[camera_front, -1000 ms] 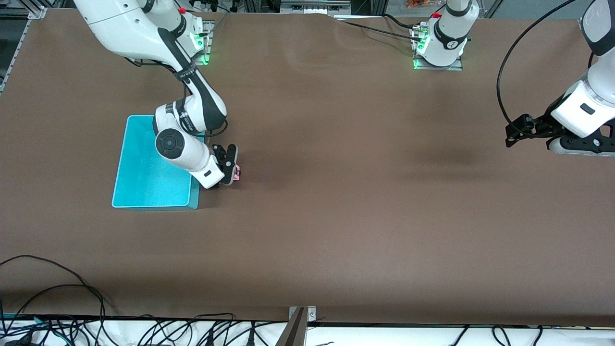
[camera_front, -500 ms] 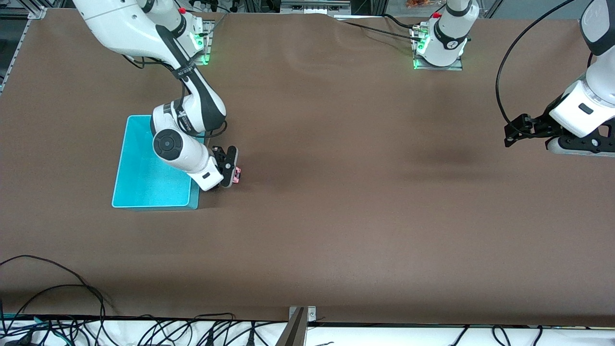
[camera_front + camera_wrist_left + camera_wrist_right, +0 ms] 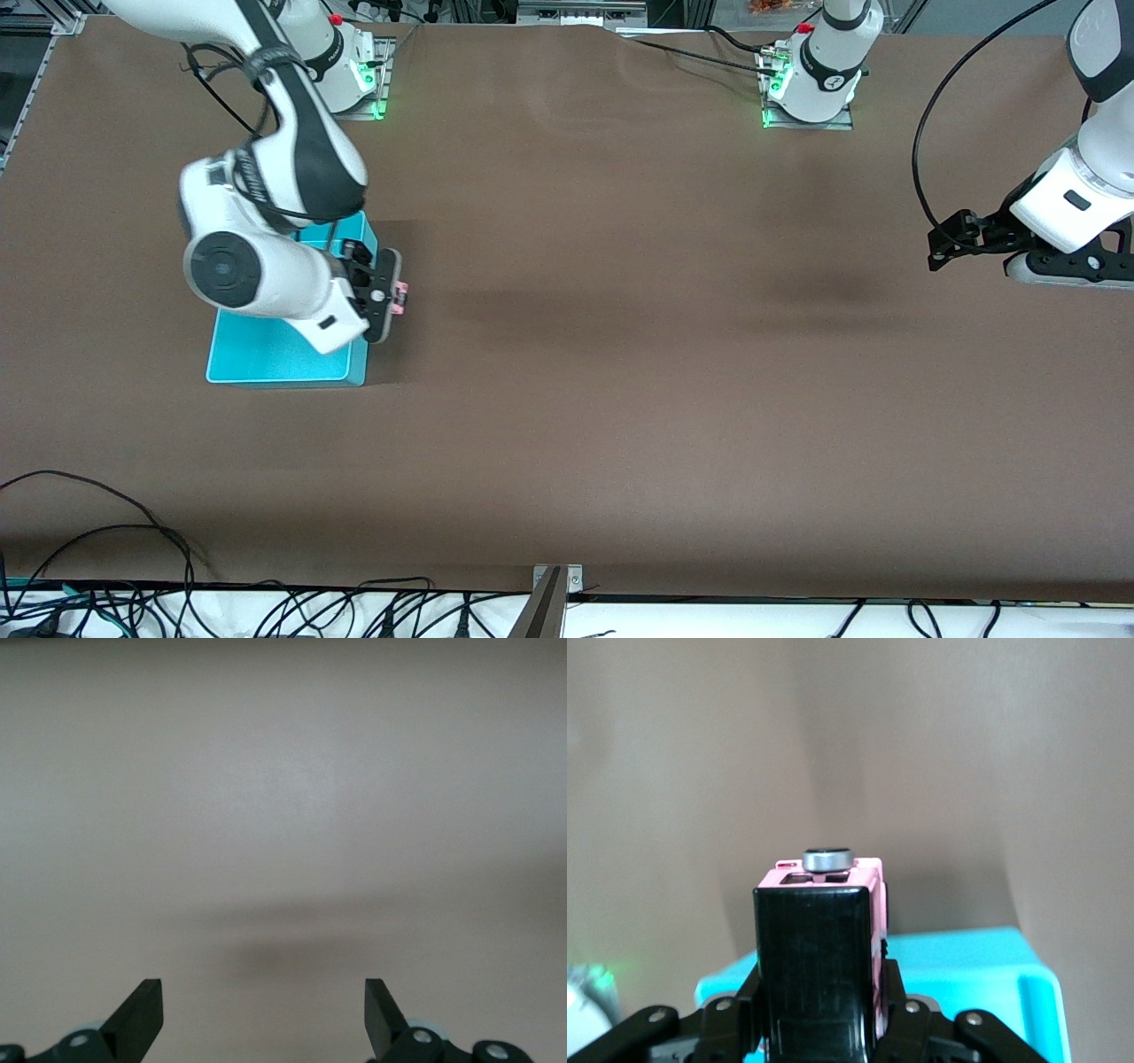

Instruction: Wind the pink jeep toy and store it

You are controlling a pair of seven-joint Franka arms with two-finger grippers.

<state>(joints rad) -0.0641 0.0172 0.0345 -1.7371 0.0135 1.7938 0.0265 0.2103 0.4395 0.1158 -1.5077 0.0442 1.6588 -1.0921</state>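
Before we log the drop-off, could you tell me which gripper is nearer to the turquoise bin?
Right. The right gripper, shut on the pink jeep toy, is up at the turquoise bin's edge; the left gripper waits open at the table's other end.

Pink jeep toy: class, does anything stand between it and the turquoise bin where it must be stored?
Nothing visible does. The right gripper is shut on the pink jeep toy and holds it above the edge of the turquoise bin, whose visible floor is bare. The left gripper waits open at the left arm's end.
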